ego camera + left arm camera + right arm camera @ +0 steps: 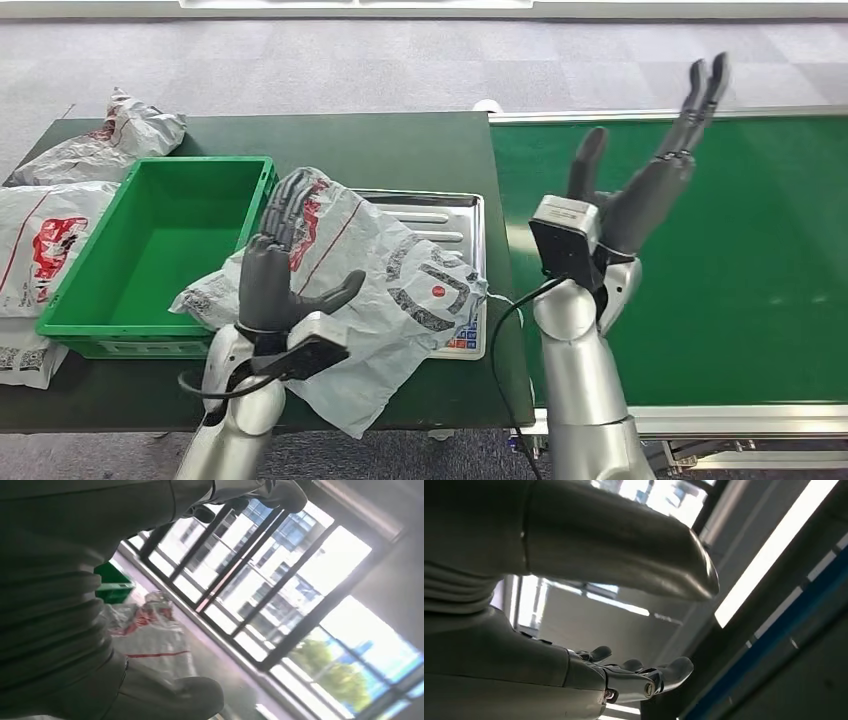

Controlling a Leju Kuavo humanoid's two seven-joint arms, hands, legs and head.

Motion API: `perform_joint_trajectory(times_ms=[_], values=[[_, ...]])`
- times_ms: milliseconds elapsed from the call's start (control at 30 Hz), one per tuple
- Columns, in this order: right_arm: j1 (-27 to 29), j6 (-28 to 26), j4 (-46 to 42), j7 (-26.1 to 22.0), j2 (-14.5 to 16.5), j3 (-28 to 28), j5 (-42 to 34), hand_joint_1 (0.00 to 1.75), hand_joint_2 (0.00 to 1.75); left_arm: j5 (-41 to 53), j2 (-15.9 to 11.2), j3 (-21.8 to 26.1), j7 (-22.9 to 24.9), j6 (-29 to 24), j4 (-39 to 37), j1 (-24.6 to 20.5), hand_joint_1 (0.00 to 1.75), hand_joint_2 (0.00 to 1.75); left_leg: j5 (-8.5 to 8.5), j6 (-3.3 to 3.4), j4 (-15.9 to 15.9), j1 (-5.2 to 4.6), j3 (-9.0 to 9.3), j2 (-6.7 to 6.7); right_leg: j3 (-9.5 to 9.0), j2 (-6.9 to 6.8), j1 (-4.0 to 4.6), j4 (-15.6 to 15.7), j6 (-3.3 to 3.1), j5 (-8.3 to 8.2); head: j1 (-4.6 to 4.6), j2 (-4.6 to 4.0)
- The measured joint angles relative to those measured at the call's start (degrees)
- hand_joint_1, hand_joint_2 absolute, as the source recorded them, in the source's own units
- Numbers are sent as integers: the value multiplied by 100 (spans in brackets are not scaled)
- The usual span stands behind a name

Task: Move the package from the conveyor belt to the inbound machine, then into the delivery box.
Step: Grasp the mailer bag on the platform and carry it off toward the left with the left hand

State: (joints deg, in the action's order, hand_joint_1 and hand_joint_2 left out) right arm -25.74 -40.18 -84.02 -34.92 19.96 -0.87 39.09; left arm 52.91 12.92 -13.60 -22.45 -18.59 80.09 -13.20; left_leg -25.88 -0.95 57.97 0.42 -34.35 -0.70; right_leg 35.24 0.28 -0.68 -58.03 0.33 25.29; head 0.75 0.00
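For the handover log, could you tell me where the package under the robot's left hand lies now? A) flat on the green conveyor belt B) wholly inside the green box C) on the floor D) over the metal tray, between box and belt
D: the package, under the open left hand, drapes over the metal tray, beside the green box and off the conveyor belt.

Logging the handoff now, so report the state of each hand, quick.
Left hand: open and empty, above the grey plastic package on the metal tray.
Right hand: open, fingers spread, raised over the green conveyor belt, holding nothing.
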Motion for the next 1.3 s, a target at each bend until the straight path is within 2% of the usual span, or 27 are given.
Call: perform_joint_trajectory(times_ms=[133,233,433,567,867,1300], values=[[404,-3,-1377,-310,9,-122,-186,0,175,1485,-64,-200,713,-180,-1454,-752,0,175,1,0,0,-2,4,9,-2,10,-3,0,2,-5,-1,0],[584,-1,-1998,-366,17,-128,-209,0,175,2258,-95,-385,1170,-182,-2319,-1180,0,175,2,0,1,-3,7,22,-1,21,-4,0,1,-9,0,0],[788,4,-2599,-488,21,-132,-317,0,175,3100,-108,-758,1527,210,-3783,-1908,0,175,3,1,1,-2,9,29,-5,27,-4,-1,0,-10,0,0],[818,10,-2723,-505,21,-134,-322,0,175,3190,-105,-859,1526,315,-4243,-2186,175,175,3,2,0,-2,12,29,-10,25,-3,-1,0,-10,-1,0],[839,19,-2734,-503,21,-136,-250,0,175,3293,-112,-950,1292,657,-4665,-2418,175,175,7,2,0,-2,17,29,-18,24,-3,-1,2,-13,-1,0],[843,20,-2651,-398,21,-134,-115,0,175,3329,-171,-950,951,716,-4816,-2538,175,175,6,2,0,-2,14,28,-17,22,-3,-1,3,-12,-1,0]])
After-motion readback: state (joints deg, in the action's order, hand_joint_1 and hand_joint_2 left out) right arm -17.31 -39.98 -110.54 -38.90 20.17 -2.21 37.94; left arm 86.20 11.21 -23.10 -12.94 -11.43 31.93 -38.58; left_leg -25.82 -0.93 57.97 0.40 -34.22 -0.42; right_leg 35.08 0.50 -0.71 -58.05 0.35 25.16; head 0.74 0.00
